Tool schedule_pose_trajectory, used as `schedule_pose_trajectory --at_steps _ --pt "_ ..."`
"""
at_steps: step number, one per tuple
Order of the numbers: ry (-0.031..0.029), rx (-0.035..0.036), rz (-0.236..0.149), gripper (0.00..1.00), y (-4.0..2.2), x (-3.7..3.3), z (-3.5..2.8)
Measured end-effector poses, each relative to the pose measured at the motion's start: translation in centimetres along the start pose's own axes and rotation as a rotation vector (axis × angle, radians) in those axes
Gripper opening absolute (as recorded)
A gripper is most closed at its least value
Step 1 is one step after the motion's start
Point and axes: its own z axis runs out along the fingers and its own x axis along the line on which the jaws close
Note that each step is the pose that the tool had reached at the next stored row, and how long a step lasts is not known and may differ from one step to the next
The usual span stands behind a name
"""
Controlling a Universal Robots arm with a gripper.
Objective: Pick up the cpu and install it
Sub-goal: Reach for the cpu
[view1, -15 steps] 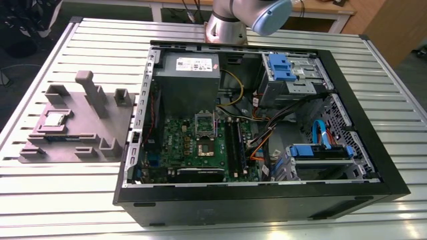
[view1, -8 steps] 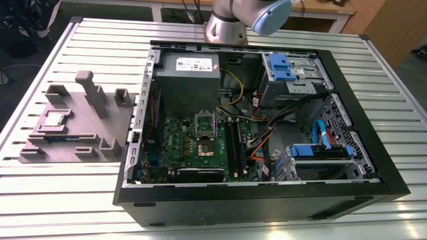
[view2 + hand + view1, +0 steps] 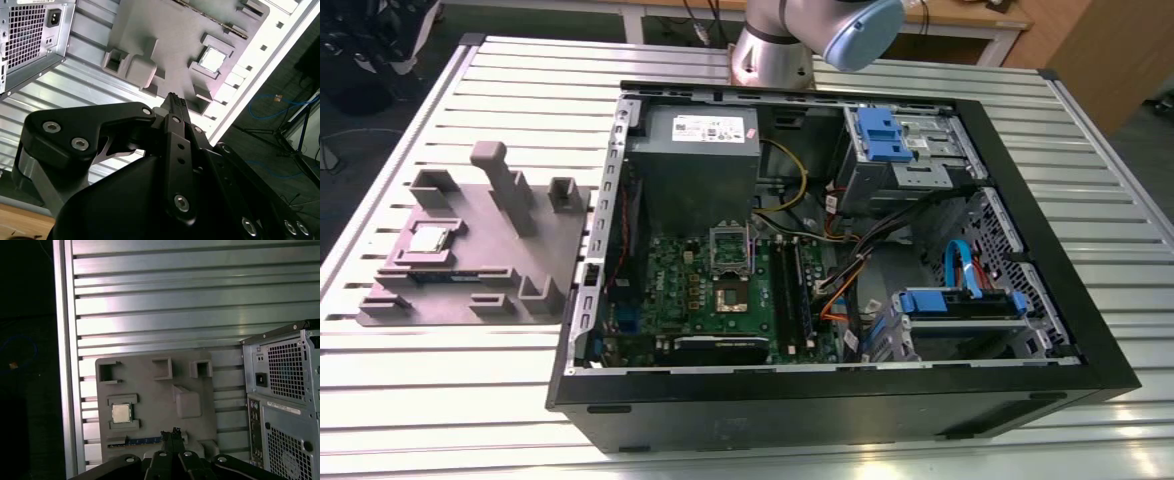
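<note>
— Silver on top, pale at the rim: is that the cpu (image 3: pixel 427 239)?
— Yes. It lies flat in a square pocket of the grey holder (image 3: pixel 520 262), toward the holder's edge on the exterior view's left. I judge the pocket's low walls are there to keep it square for a grasp from above.
— And the holder?
— On the slatted metal table (image 3: pixel 480 400), near its edge on the exterior view's left, just beside the open computer case (image 3: pixel 1067 330).
— The gripper (image 3: pixel 170 432)?
— High above the holder, well apart from the cpu, pressed together and pinching nothing. Inside the case, the socket (image 3: pixel 728 297) on the green board (image 3: pixel 674 265) appears uncovered, probably ready to receive it.
</note>
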Motion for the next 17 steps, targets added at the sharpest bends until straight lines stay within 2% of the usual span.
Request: schedule_pose_trajectory --at_steps 17 --pt "0.0000 0.0000 0.000 0.10 -0.03 0.37 -0.01"
